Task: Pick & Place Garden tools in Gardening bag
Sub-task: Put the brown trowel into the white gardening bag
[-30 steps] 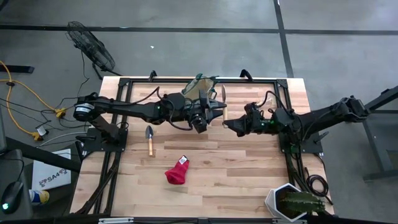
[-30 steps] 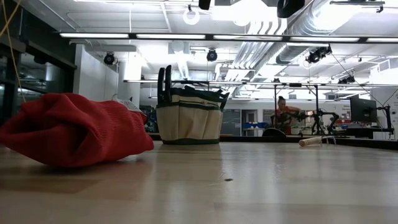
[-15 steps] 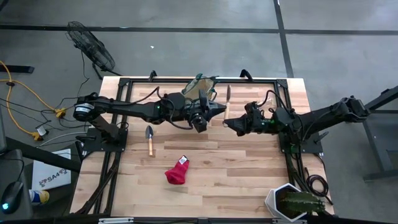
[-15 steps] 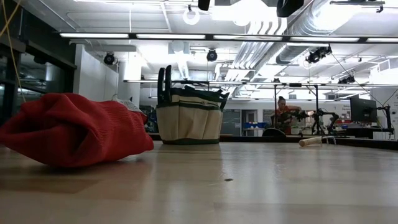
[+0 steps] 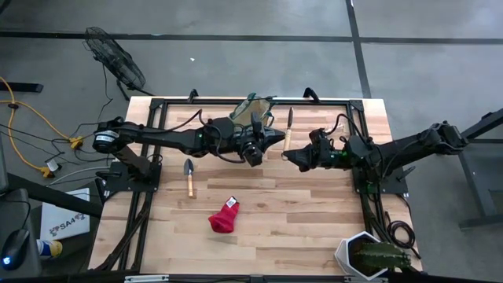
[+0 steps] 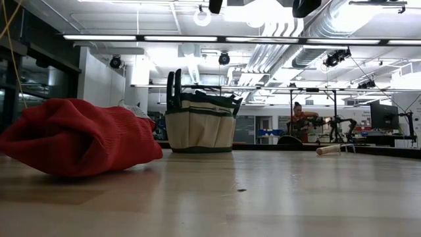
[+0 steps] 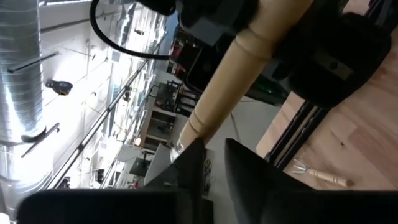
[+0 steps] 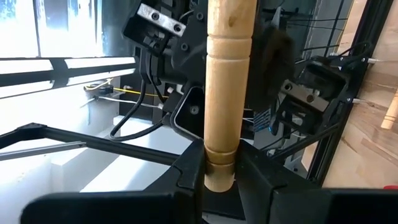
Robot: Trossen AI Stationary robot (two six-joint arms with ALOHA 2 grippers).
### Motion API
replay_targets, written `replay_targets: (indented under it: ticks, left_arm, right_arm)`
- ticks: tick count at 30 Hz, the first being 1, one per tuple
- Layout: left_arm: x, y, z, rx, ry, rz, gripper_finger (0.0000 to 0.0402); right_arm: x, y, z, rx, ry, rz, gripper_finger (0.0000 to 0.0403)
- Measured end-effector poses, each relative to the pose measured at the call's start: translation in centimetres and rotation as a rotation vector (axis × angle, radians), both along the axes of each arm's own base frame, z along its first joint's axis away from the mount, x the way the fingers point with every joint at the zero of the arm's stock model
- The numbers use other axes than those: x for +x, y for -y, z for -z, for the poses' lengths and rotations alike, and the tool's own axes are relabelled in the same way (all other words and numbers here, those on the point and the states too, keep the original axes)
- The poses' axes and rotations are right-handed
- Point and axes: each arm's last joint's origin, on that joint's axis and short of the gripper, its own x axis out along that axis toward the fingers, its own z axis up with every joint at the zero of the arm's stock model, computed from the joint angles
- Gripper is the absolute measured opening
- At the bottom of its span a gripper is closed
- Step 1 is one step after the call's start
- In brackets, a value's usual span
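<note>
- Wooden planks make up the surface [image 5: 267, 212], set in a black frame on a grey workshop floor; the low view looks past it into a bright hall where a person [image 6: 300, 118] stands far back.
- At the far edge stands the gardening bag [image 5: 253, 110], tan canvas with green trim, with dark handles [image 6: 174, 90] already poking up from it in the low view.
- Both arms meet just beside the bag around one wooden-handled tool [image 5: 288, 128], apparently a hand-over.
- The right hand [image 8: 221, 177] is pinched on the end of the wooden handle, its fingers [image 8: 189, 168] pressing either side, so it carries the tool.
- The left hand [image 5: 271, 138] sits close to the tool's metal end; the left wrist view shows its fingers [image 7: 245, 168] set slightly apart with the handle just beyond the tips, so it looks spread and gripping nothing.
- Left to collect: a small trowel [image 5: 189, 174] on the left part of the surface and a red fabric piece [image 5: 224, 216] near the middle, both well apart from the bag.
- A spiky plant in a white pot [image 5: 369, 255] occupies the near right corner, out of the way.
</note>
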Motion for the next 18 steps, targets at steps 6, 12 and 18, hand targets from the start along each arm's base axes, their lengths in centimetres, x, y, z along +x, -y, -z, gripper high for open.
replay_targets:
  ticks: [6,12,18]
  left_arm:
    - [0.0,0.0,0.0,0.017,-0.005,-0.001,0.0138]
    - [0.0,0.1,0.0,0.123,-0.025,0.034,0.0184]
    - [0.0,0.1,0.1,0.158,-0.038,0.045,0.0189]
  right_arm:
    - [0.0,0.0,0.0,0.001,0.000,-0.002,0.0059]
    - [0.4,-0.1,0.3,0.019,-0.011,-0.005,0.0059]
    - [2.2,-0.5,1.3,0.053,0.031,-0.040,0.0059]
